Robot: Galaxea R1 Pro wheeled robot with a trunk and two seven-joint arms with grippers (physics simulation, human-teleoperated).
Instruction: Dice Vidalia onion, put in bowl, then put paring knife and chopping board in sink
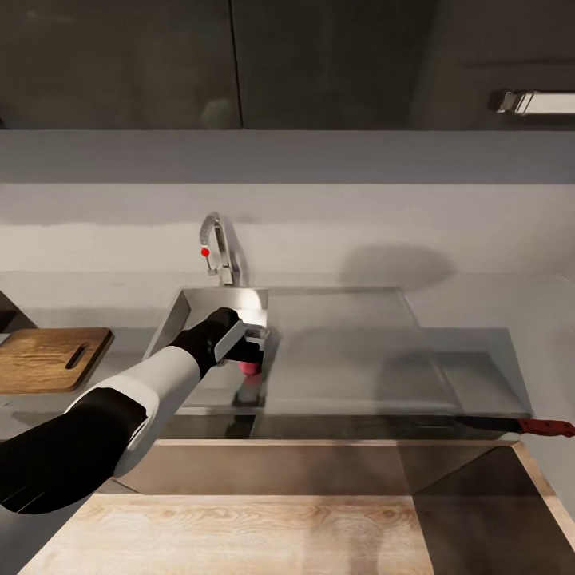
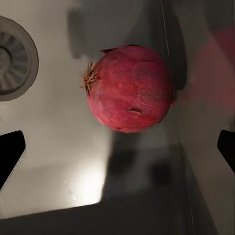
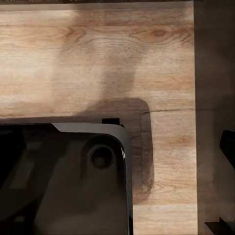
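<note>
The left gripper (image 1: 254, 351) is held open above the pinkish-red round onion (image 2: 129, 88) in the rectangular steel sink (image 1: 188, 307); the right gripper's state cannot be told

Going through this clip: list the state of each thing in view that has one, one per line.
Vidalia onion: whole, lying in the sink, not gripped.
Left gripper: jaws open, over the onion.
Sink: basin holds the onion.
Chopping board: flat on the countertop, bare.
Knife: lying flat at the drainboard's front edge.
</note>
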